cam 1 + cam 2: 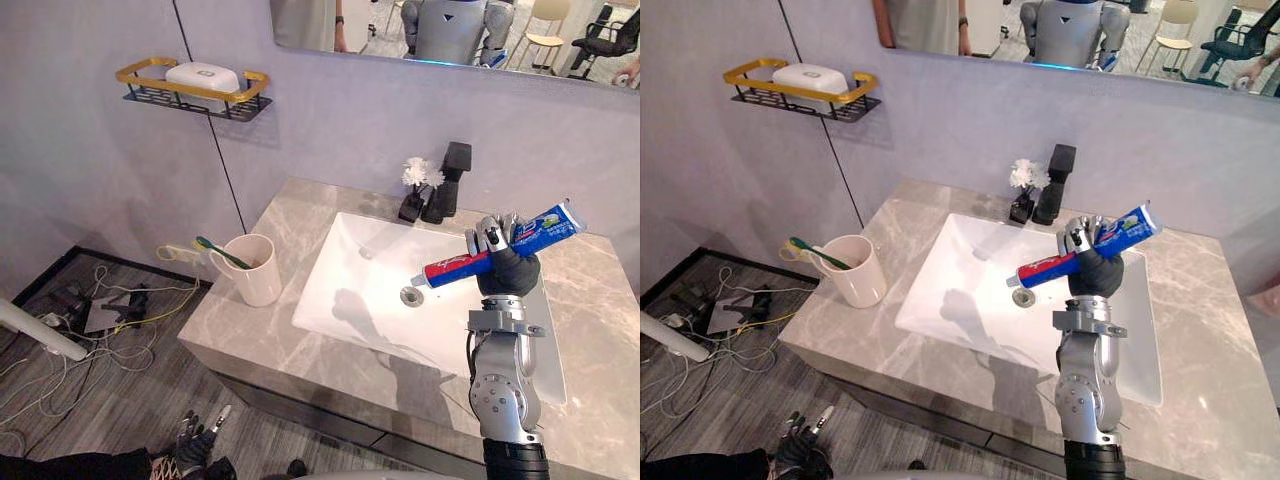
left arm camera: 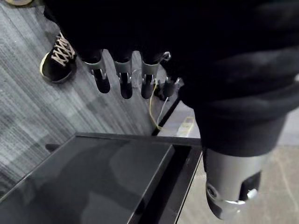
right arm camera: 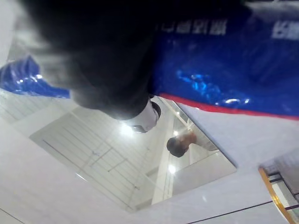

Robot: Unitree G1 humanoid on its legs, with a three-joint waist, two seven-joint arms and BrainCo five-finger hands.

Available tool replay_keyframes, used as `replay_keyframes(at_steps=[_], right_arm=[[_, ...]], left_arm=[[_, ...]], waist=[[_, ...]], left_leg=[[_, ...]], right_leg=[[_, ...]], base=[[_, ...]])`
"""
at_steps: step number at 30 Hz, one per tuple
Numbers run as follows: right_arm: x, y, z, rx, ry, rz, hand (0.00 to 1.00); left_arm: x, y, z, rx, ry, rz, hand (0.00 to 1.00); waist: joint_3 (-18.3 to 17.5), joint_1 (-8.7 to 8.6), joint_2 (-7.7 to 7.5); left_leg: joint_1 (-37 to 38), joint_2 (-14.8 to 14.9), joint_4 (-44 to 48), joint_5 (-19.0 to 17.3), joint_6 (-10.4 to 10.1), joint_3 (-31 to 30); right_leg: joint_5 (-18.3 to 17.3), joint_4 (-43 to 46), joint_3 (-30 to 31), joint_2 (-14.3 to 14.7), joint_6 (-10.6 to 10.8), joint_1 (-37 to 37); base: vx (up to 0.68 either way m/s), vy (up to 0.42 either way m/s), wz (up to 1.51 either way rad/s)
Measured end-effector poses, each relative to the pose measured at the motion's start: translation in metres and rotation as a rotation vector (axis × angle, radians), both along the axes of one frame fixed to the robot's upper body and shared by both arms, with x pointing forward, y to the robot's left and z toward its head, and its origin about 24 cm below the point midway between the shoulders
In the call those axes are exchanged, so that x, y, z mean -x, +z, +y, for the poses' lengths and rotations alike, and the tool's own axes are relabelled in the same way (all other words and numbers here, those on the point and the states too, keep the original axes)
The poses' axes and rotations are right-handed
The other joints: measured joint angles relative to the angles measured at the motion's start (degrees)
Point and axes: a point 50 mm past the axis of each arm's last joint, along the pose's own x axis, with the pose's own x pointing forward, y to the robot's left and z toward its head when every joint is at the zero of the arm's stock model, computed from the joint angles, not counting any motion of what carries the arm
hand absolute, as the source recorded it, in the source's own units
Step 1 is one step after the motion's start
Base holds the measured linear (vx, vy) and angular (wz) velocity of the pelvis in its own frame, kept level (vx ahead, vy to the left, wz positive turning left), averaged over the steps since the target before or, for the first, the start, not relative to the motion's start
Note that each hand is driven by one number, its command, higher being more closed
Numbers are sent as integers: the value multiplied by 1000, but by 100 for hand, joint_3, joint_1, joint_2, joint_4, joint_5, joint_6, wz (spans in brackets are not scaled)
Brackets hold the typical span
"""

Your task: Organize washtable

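Observation:
My right hand is raised above the right side of the white sink, shut on a blue and red toothpaste tube. The tube lies crosswise in the hand, cap end toward the drain and crimped end up to the right. It appears close up in the right wrist view as the tube. A cream cup with a green toothbrush in it stands on the marble counter left of the sink. My left hand hangs low beside the counter with relaxed fingers and holds nothing.
A black faucet and a small white flower stand behind the sink. A gold-rimmed wall shelf carries a white soap box. Cables lie on the floor at left. A person's shoe is near the dark cabinet.

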Motion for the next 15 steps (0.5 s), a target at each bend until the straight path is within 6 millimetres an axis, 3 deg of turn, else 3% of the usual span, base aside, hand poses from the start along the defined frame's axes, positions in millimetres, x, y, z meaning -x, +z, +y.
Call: replay_keyframes(at_steps=[4,6,15], right_arm=[[-14,28,17,48,60,-105,100],[-20,41,29,66,95,-155,100],[-38,72,57,126,184,-240,100]], left_arm=[[2,-5,-9,27,-53,25,0],[1,-7,-14,28,-88,38,0],[-1,-8,-15,23,-165,46,0]], waist=[[-1,30,-13],[2,135,-21],[31,316,-91]], left_leg=[[-46,-79,1,32,39,-186],[-63,-134,2,57,44,-264],[-99,-291,-4,158,121,-575]], right_leg=[[-31,54,-194,-61,27,30],[-72,117,-282,-121,77,36],[-241,469,-579,-311,132,32]], base=[[20,11,25],[7,23,22],[-13,23,20]])
